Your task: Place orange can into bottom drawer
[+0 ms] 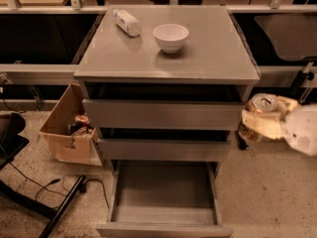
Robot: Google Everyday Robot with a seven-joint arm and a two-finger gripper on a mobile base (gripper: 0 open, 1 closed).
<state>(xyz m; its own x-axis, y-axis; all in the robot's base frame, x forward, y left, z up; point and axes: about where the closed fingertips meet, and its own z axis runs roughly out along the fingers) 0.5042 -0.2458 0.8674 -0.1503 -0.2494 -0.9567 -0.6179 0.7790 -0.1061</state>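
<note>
The orange can (pixel 259 109), silver top up, is held in my gripper (pixel 267 120) at the right of the cabinet, level with the top and middle drawer fronts. The whitish fingers (pixel 267 125) wrap round the can, and the white arm (pixel 303 132) runs off to the right. The bottom drawer (pixel 163 216) is pulled open below and to the left of the can, and its flat grey floor is bare.
A white bowl (pixel 171 36) and a clear plastic bottle (pixel 127 22) lying on its side sit on the cabinet top (pixel 208 58). A cardboard box (pixel 67 128) with items stands on the floor to the left. A black chair base (pixel 29 202) and cables lie at the lower left.
</note>
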